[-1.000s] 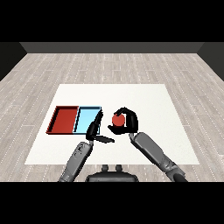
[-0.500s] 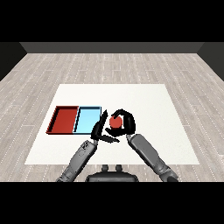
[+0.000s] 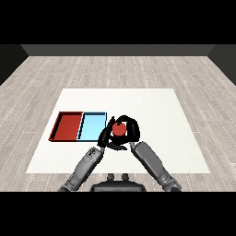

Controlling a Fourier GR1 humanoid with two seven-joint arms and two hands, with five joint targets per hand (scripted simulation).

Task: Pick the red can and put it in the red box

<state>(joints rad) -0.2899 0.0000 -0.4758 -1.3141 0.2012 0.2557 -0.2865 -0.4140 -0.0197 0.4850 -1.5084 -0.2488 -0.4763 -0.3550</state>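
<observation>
Just right of the light blue tray [image 3: 92, 127], the red can [image 3: 119, 130] sits inside the right hand [image 3: 131, 131], whose black fingers curl round it from above and from the right side. Only the can's red top and part of its side show between the fingers. The can is outside both trays, near the blue tray's right edge, and whether it rests on the white table [image 3: 152, 110] or is lifted off it cannot be told from this view. The left hand [image 3: 105, 136] is at the blue tray's lower right corner, just left of the can, with its fingers bent and curling in round the can's lower left side; its fingertips come close to the right hand. On the far side of the blue tray from the can, touching its left wall, lies the red tray [image 3: 68, 126], with nothing in it.
</observation>
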